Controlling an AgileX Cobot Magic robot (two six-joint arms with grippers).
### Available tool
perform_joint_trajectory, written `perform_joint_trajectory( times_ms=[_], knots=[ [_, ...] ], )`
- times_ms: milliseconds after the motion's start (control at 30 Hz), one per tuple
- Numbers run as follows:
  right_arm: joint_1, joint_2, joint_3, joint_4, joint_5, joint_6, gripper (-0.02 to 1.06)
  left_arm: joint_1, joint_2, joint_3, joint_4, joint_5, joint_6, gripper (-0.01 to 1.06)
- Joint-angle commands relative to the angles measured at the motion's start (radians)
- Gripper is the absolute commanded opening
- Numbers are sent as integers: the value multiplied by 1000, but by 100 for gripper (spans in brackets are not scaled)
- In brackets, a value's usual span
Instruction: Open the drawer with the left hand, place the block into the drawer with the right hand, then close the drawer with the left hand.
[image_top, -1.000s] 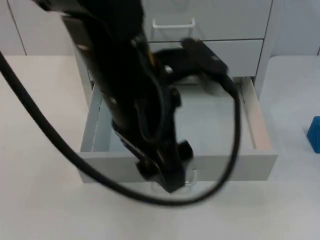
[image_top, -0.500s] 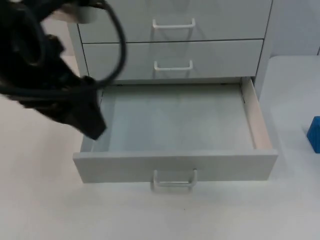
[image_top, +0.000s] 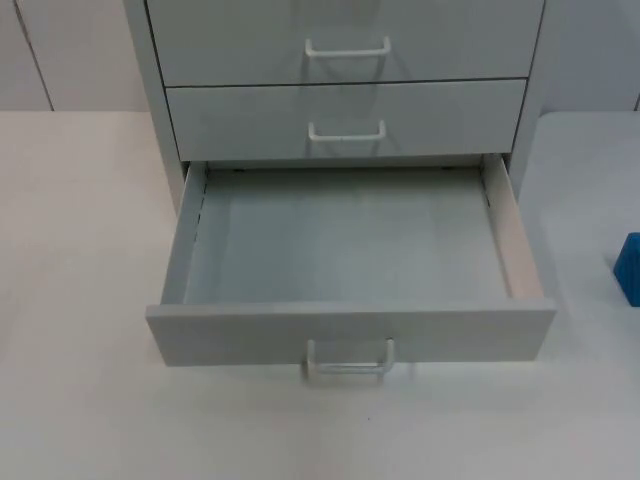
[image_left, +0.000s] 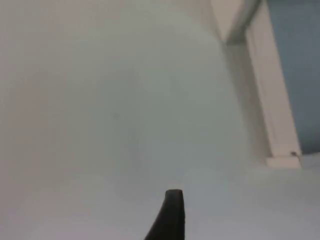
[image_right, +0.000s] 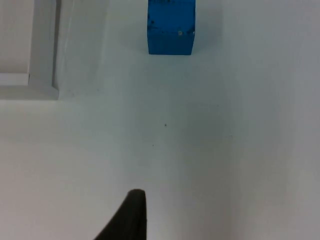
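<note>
Fingers first: of the left gripper one black fingertip (image_left: 171, 212) shows over pale, bare surface, and of the right gripper one black fingertip (image_right: 131, 212) shows over the white table (image_right: 225, 165). With a single tip visible on each, I cannot tell how far either pair stands apart, and nothing can be seen held by either.

Ahead of the right fingertip, well apart from it, the blue block (image_right: 171, 27) sits on the table, with a corner of the white cabinet (image_right: 30, 85) off to one side of it. In the top view the block (image_top: 629, 268) lies at the picture's right edge, on the table to the right of the drawer and clear of it.

The bottom drawer (image_top: 345, 240) stands pulled fully out, its interior bare, its white handle (image_top: 348, 358) on the front panel. The two drawers above it are shut.

Half a second ago the left arm hung black over the drawer's left corner in the top view; it has since swung out of that picture, while drawer and block have not moved.
</note>
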Motion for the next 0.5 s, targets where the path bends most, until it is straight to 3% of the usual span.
perform_joint_trajectory(
  times_ms=[0, 67, 167, 467],
  knots=[
    [-6, -2, 0, 3, 0, -4, 103, 17, -40, 5, 59, -1, -67, 81],
    [-6, -2, 0, 3, 0, -4, 103, 19, -55, 5, 97, -1, -98, 85],
    [-6, -2, 0, 5, 0, -4, 103, 19, -84, 5, 120, 18, -129, 105],
    [-6, -2, 0, 6, 2, -2, 103, 19, -158, 6, 128, 54, -132, 105]
  ],
)
